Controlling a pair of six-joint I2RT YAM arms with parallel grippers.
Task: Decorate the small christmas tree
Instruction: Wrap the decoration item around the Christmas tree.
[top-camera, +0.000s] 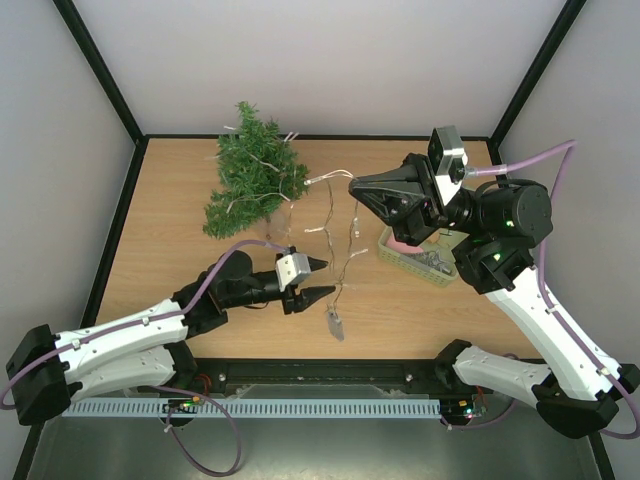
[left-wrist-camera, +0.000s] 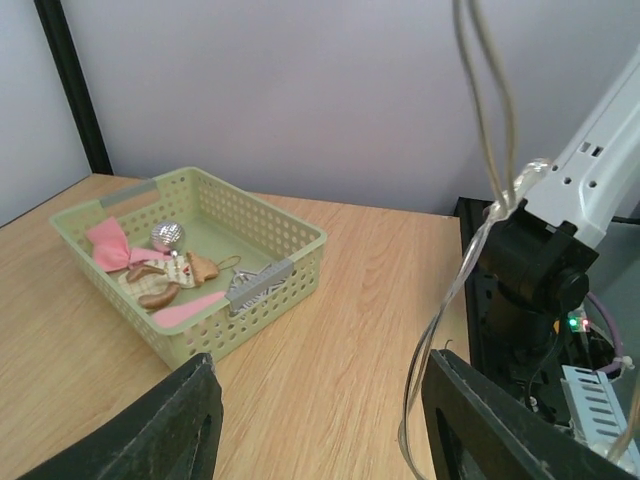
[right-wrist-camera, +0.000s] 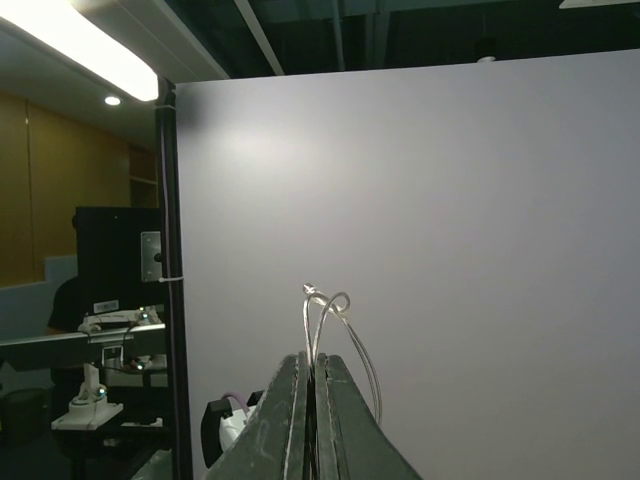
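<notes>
Christmas tree (top-camera: 255, 172) sits at the back left of the table (top-camera: 170, 260), with a light string (top-camera: 356, 228) trailing off its branches. My left claw (top-camera: 328, 277) lies low, fingers apart and holding nothing, just beside the string's dangling tail. My right claw (right-wrist-camera: 316, 400) is raised and pinched tight on a loop of the string, near the basket (left-wrist-camera: 280, 295) of ornaments. I judge the stringing well under way. Next, that loop needs carrying over the tree and draping.

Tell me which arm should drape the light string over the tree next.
Right. The right gripper is shut on the light string, raised near the small christmas tree; the left gripper is open, empty and lower.
</notes>
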